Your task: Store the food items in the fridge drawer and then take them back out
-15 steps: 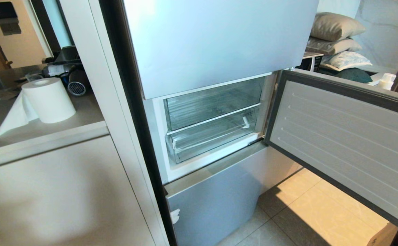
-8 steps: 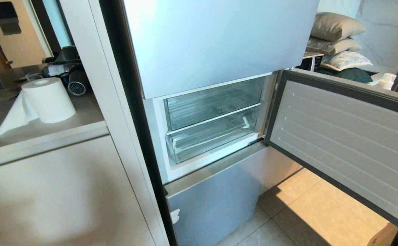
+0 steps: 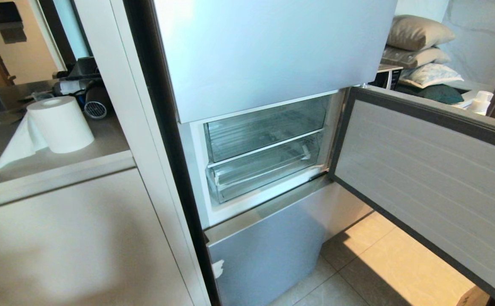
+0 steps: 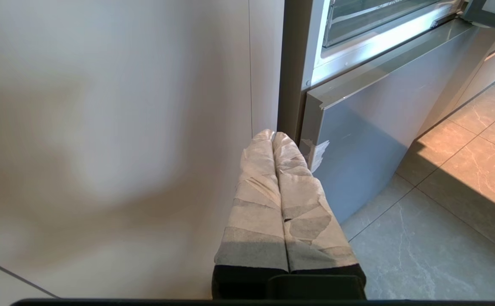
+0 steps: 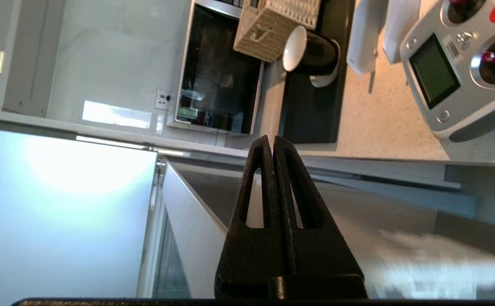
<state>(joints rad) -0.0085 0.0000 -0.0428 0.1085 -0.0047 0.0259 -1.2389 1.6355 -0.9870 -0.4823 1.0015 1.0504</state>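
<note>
Beside the open door (image 5: 196,238), my right jaws (image 5: 272,142) are pressed together, empty; left jaws (image 4: 273,137) likewise, parked low. Fridge drawer (image 3: 264,172) sits pushed in; no food visible. Next: swing the door shut.

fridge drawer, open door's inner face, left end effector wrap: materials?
Fridge drawer: clear rigid plastic, likely; you see through it, with glints on its thick front lip.
Door's inner face: matte pale plastic liner, probably moulded, judging by its faint ridges, framed by a dark gasket-like border.
Left end effector: fingers wrapped in whitish fibrous tape or cloth, with creased overlapping strips; the core beneath is hidden.
</note>
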